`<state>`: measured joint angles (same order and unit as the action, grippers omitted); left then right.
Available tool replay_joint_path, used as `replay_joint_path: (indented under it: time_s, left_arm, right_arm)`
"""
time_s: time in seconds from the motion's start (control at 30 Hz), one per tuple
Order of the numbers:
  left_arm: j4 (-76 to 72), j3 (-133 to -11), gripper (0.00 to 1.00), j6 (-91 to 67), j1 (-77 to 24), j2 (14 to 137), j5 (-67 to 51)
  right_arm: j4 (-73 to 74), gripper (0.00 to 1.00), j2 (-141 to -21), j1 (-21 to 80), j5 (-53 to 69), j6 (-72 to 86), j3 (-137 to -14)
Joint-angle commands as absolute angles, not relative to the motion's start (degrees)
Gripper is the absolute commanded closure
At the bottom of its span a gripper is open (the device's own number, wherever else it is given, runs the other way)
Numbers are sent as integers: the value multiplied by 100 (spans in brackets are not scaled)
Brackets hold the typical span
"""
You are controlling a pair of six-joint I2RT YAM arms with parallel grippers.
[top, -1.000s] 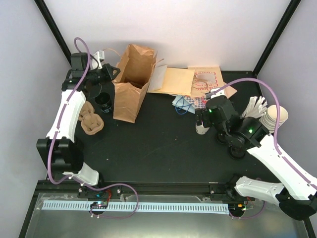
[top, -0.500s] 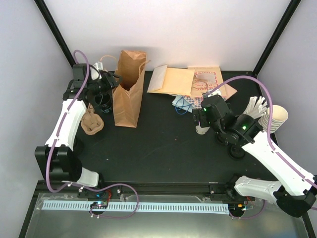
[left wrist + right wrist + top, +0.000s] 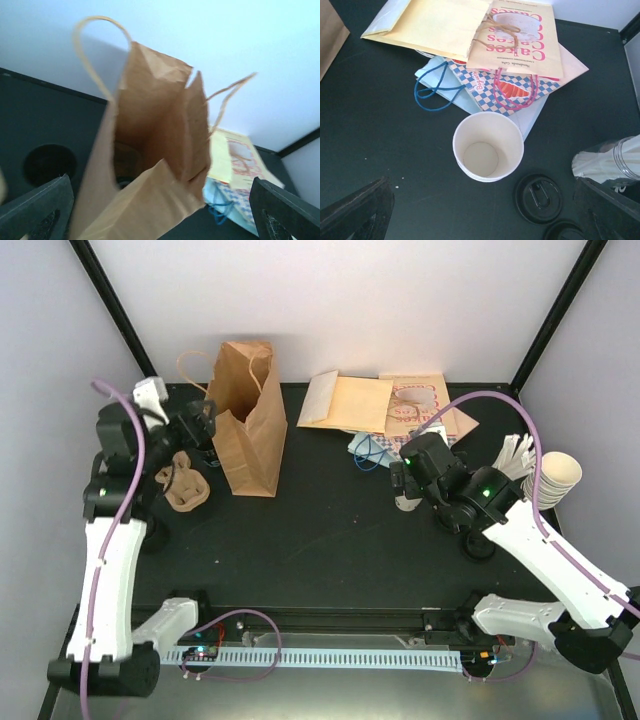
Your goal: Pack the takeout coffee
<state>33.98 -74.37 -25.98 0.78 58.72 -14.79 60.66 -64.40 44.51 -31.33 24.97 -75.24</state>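
Paper cup (image 3: 488, 146) clear from above, flat bags (image 3: 520, 50) crowding behind it, black lid (image 3: 538, 197) just beside, upright brown bag (image 3: 245, 430) open-mouthed

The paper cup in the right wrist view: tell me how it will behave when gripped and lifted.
The paper cup looks empty, so it is probably very light. With no lid on, its thin open rim would likely flex or crush under a firm squeeze. It stands upright on a narrower base, so a sideways nudge may tip it.

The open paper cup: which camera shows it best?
Right wrist view: the paper cup is whole, upright, empty. Top external shows only a sliver, mostly hidden; left wrist shows none.
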Motion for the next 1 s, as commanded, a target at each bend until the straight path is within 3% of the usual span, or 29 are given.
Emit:
replay_joint_path:
  time_s: [0.0, 0.3, 0.47, 0.53, 0.63, 0.73, 0.97]
  left_arm:
    - [4257, -7087, 1, -1998, 106, 5137, -326]
    - [5596, -6179, 1, -2587, 114, 4375, 975]
    - [5405, -5747, 1, -2777, 249, 4610, 1013]
    - [5137, -5754, 9, -2725, 493, 4838, 696]
    - [4674, -5849, 29, -2803, 922, 5225, 473]
    - [4148, -6059, 39, -2896, 1299, 5941, 6]
    - [4231, -7513, 46, -2573, 1512, 8086, -654]
  right_arm:
    - [6343, 0, -6478, 4412, -3440, 2959, -7603]
    - [5525, 0, -6092, 4412, -2758, 2878, -6993]
    - [5174, 0, -5942, 4407, -2217, 2568, -6953]
    - [5256, 0, -5965, 4412, -2204, 2531, -7066]
    - [5441, 0, -5964, 4409, -2232, 2471, -7191]
    - [5545, 0, -5822, 4407, -2304, 2489, -7101]
    - [5548, 0, -5316, 4412, -2382, 2579, -6753]
